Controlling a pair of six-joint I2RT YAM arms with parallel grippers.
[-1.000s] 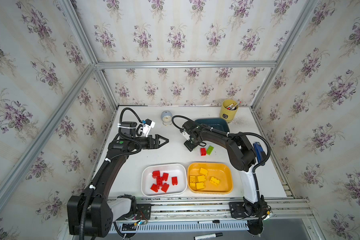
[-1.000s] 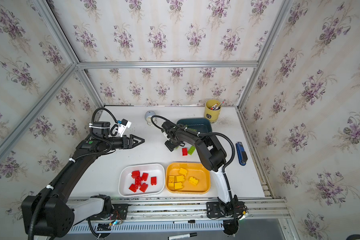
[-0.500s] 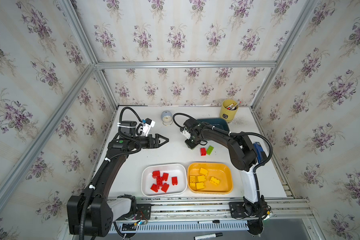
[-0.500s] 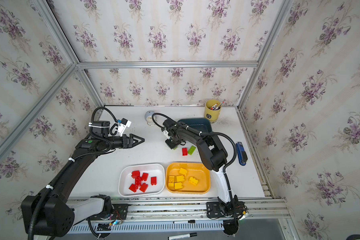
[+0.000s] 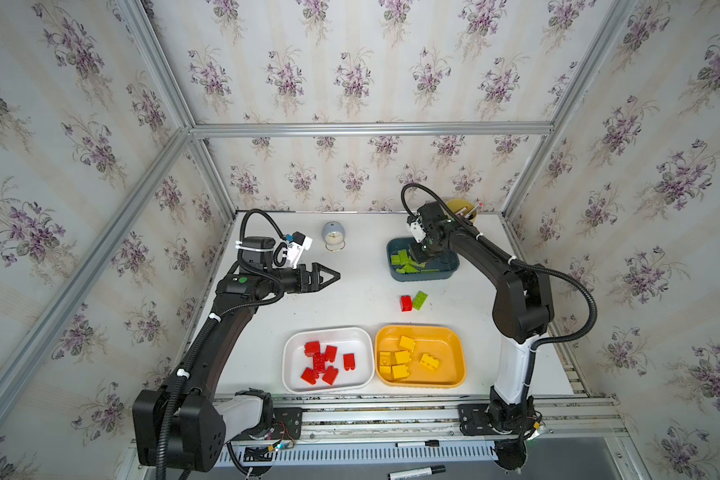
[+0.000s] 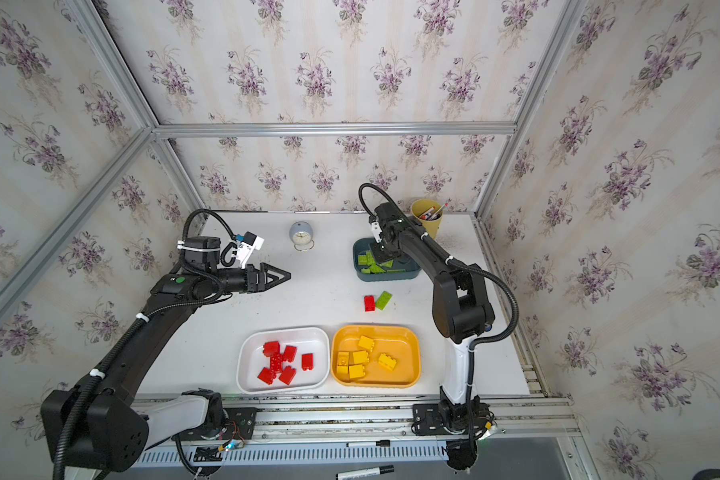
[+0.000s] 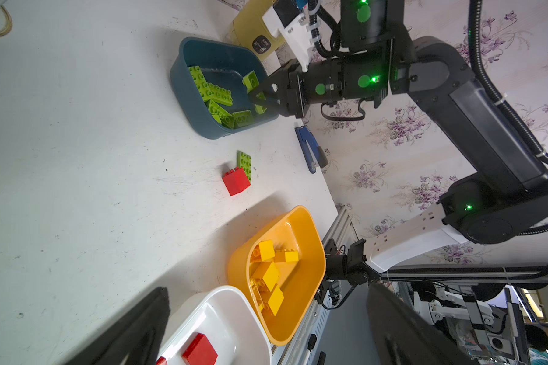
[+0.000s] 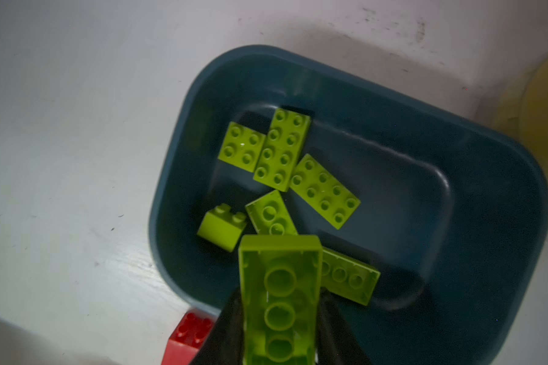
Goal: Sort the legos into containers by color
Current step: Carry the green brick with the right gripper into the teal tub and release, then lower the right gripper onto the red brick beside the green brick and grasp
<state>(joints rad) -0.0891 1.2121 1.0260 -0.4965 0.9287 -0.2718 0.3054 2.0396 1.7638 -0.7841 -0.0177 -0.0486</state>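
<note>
Sorting nears its end: your right gripper (image 8: pixel 280 328) clamps a green brick (image 8: pixel 279 271) over the teal tray (image 5: pixel 425 277), toward the far right corner of the desk (image 5: pixel 350 266). A loose red (image 5: pixel 406 303) and a loose green (image 5: pixel 420 300) lie mid-desk. Left gripper (image 5: pixel 333 275): jaws apart, idle.

Table (image 5: pixel 350 303): trays (image 5: pixel 329 330), two bricks (image 5: pixel 406 303), clock (image 5: pixel 332 235)

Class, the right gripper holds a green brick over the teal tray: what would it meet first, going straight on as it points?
Most likely the green bricks lying in the teal tray, struck by the held brick ahead of the right gripper; depth is unclear.
</note>
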